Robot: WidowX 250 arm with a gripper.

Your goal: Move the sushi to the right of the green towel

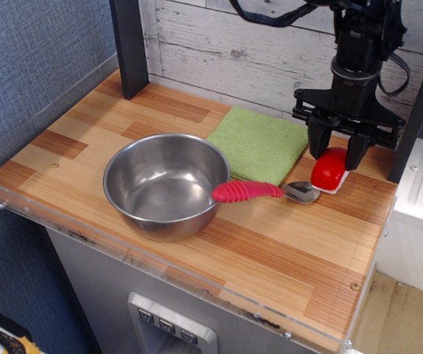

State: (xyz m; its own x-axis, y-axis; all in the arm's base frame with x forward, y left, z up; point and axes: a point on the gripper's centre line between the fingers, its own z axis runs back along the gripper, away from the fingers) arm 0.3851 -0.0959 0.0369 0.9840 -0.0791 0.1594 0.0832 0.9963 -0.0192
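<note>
The sushi [329,171], a glossy red top on a white rice block, is low at the table surface just right of the green towel [259,144], next to the spoon's metal bowl. My gripper [337,153] comes down from above, with its two black fingers on either side of the sushi's upper part, shut on it. Whether the sushi's base touches the wood I cannot tell.
A steel bowl [166,184] stands left of centre. A red-handled metal spoon [259,192] lies in front of the towel, its handle reaching the bowl's rim. A dark post [129,44] stands at the back left. A clear plastic lip [160,265] edges the table front.
</note>
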